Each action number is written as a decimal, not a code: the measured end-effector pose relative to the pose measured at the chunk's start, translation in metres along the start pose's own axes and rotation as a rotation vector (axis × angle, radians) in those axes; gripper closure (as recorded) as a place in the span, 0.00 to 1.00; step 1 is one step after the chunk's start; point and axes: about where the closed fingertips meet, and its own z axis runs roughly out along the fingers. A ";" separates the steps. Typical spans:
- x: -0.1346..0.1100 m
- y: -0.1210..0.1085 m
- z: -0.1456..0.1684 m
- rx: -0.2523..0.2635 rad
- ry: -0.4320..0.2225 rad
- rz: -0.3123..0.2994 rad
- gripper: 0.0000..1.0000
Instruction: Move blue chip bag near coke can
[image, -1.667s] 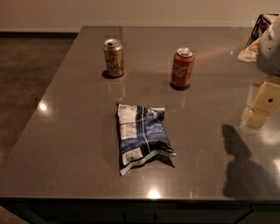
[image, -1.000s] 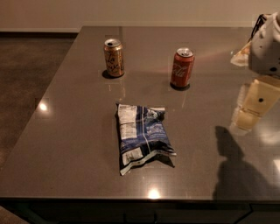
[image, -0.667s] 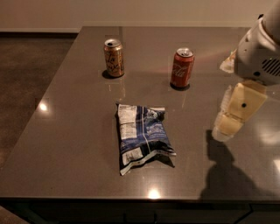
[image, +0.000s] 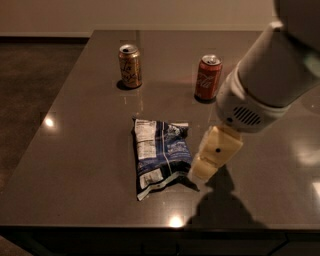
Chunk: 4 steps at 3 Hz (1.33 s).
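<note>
The blue chip bag (image: 159, 154) lies flat near the middle front of the dark table (image: 80, 165), its white label panel to the left. The coke can (image: 208, 77), red with a silver top, stands upright behind and to the right of the bag. My gripper (image: 206, 169) hangs from the white arm (image: 265, 80) and sits just at the bag's right edge, low over the table.
An orange-gold can (image: 130, 66) with dark script stands upright at the back left. The table's left edge runs diagonally beside a dark floor (image: 30, 90). The front edge lies just below the bag.
The arm has swung in from the right side of the table toward the left and front. The gripper now sits beside the bag's right edge. The bag and cans have not moved.
</note>
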 end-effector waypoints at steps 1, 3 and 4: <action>-0.013 0.014 0.030 0.010 0.027 0.033 0.00; -0.027 0.029 0.072 0.012 0.055 0.094 0.00; -0.030 0.031 0.086 0.005 0.057 0.117 0.00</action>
